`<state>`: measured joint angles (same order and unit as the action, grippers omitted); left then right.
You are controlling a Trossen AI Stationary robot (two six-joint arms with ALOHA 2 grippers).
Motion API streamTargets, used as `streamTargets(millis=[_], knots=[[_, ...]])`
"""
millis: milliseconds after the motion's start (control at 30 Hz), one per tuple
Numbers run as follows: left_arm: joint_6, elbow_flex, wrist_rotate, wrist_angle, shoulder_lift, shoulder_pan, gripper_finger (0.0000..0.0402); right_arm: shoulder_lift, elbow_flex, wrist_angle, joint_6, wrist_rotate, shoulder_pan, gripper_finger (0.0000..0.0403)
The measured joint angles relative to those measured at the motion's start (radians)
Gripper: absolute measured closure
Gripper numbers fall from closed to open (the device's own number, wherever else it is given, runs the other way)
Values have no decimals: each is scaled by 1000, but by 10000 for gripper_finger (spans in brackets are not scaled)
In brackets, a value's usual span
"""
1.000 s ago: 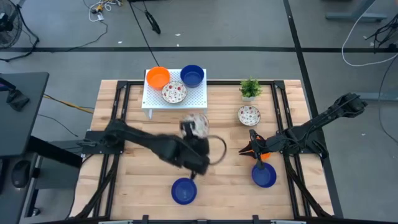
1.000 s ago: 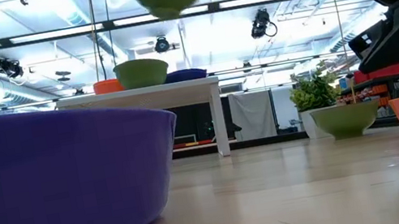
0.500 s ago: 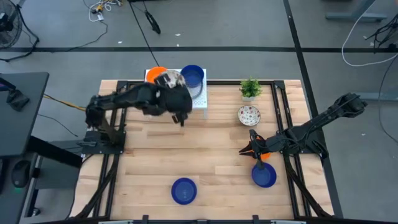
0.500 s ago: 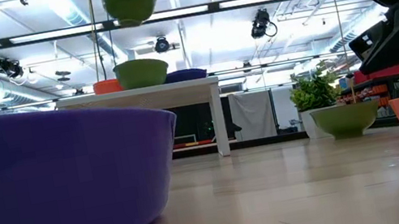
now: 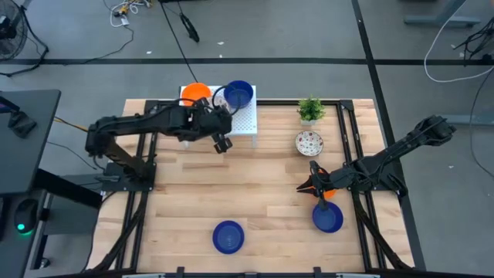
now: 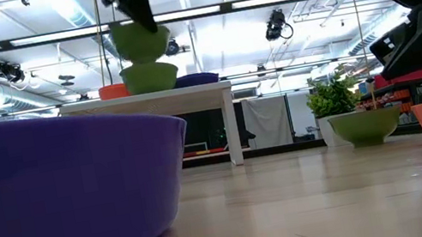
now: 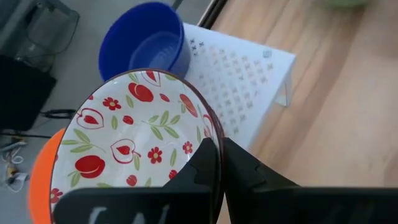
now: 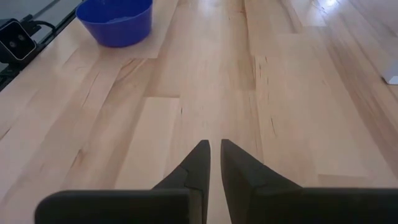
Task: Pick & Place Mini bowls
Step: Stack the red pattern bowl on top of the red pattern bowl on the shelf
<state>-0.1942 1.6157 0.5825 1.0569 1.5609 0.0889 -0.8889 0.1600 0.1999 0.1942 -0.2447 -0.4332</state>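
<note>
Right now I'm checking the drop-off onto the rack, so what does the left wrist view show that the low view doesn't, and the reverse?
Only the left wrist view shows the patterned bowl's red fruit-and-leaf inside and the left pincer shut on its rim, with the rack's perforated top beside it.

Only the low view shows that bowl hanging just above another bowl on the rack, plus the plant.

Both show the held bowl, the white rack and the blue bowl on it.

A robotics lab: a wooden table [image 5: 255, 193] on grey floor with loose cables [image 5: 455, 54], ceiling-hung cameras [image 6: 277, 24] under strip lights.
</note>
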Motion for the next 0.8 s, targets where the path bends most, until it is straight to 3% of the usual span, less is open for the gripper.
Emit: streamTargets(millis=[267,800], knots=[[49,-80,-56,-134,-2,63,390,0,0,8,0,0,0,362],[31,-86,-100,-144,5,94,384,0,0,7,0,0,0,362]])
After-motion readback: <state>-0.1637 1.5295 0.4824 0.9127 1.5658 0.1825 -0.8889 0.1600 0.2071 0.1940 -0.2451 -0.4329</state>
